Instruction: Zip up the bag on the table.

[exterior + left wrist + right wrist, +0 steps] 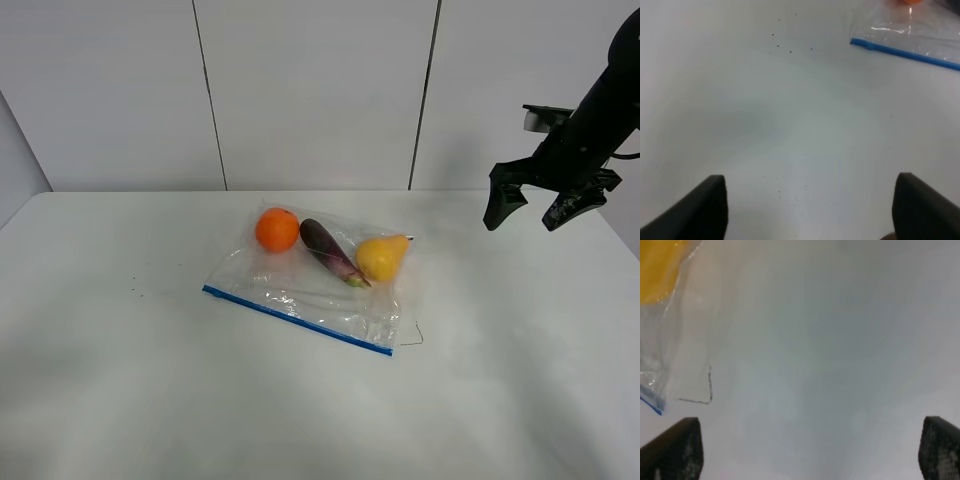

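There is one desk (pixel 120 380). It is big and white.

One bag (pixel 300 300) lies on it. The bag has one blue strip (pixel 297 320) along one edge.

Three foods are inside the bag: one orange (pixel 277 229), one purple eggplant (pixel 330 250) and one yellow pear (pixel 381 257).

There are two grippers. One is the right gripper (pixel 542 211), seen from high up. One is the left gripper (pixel 810 207), seen only by its own camera. Each gripper has two fingers.
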